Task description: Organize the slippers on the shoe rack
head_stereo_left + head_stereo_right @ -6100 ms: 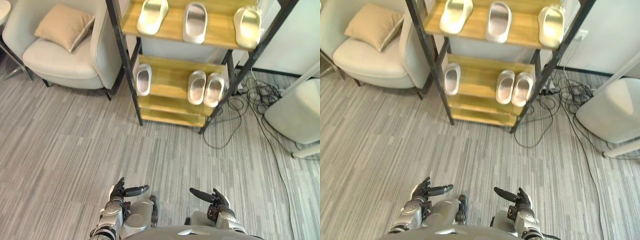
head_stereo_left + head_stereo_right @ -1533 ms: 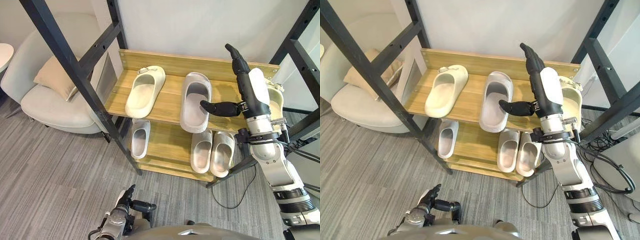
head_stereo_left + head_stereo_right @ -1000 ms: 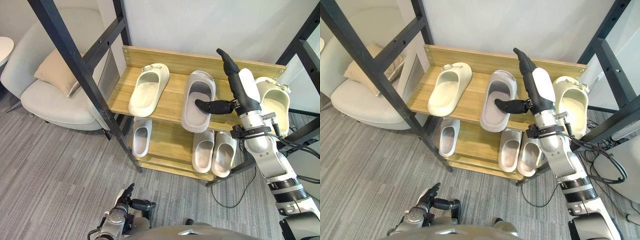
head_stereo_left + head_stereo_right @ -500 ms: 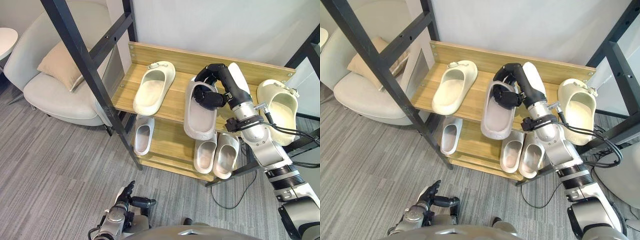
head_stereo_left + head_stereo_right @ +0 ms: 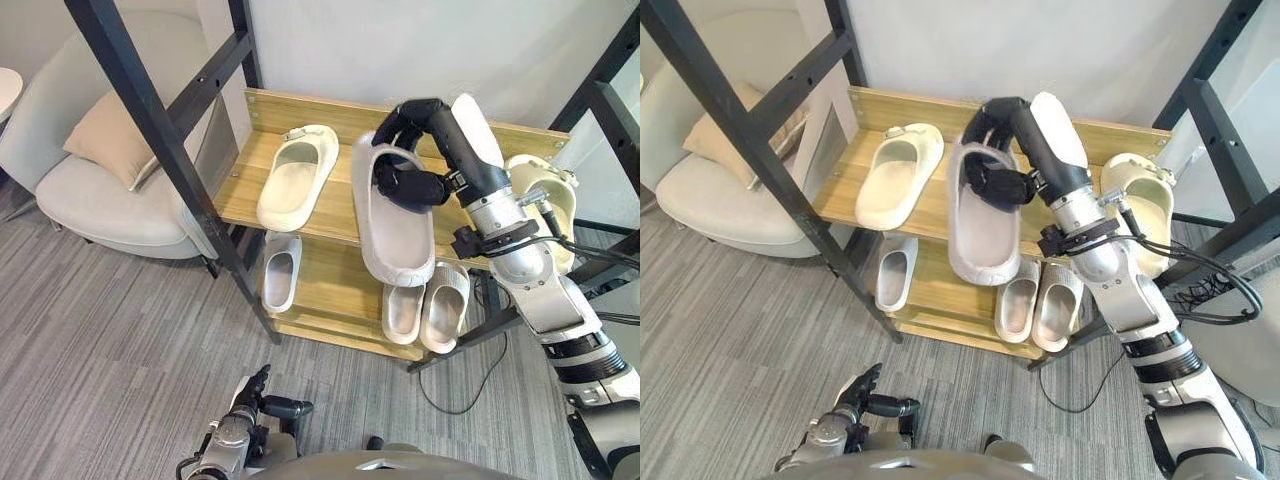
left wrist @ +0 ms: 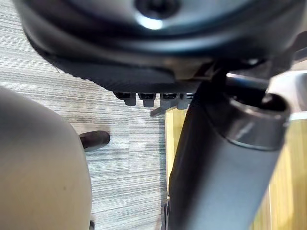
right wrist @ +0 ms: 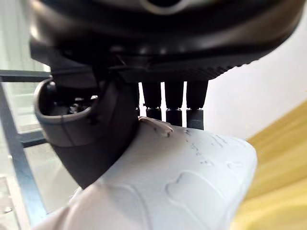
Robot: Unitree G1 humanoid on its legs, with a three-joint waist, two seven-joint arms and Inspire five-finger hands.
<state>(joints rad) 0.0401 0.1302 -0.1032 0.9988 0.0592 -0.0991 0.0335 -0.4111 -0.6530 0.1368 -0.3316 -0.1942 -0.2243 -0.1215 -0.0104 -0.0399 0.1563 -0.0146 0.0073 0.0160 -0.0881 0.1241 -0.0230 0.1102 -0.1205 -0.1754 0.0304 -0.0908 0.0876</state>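
My right hand (image 5: 410,186) is shut on the strap of a grey slipper (image 5: 396,228), holding it lifted off the top shelf (image 5: 338,205) of the wooden shoe rack, toe hanging over the front edge. In the right wrist view the fingers (image 7: 175,101) curl over the grey slipper (image 7: 182,191). A cream slipper (image 5: 295,178) lies at the shelf's left. Another cream slipper (image 5: 548,205) sits at the right end, partly behind my arm. On the lower shelf lie one grey slipper (image 5: 280,276) at left and a pair (image 5: 426,306) at right. My left hand (image 5: 252,402) hangs low, open.
Black slanted rack posts (image 5: 165,140) frame the shelves on both sides. A pale armchair with a tan cushion (image 5: 100,150) stands left of the rack. Cables (image 5: 465,385) trail over the striped carpet at the right of the rack's foot.
My right hand reached to the middle grey slipper, curled round it and lifted it off the top shelf toward me. The left hand stayed low.
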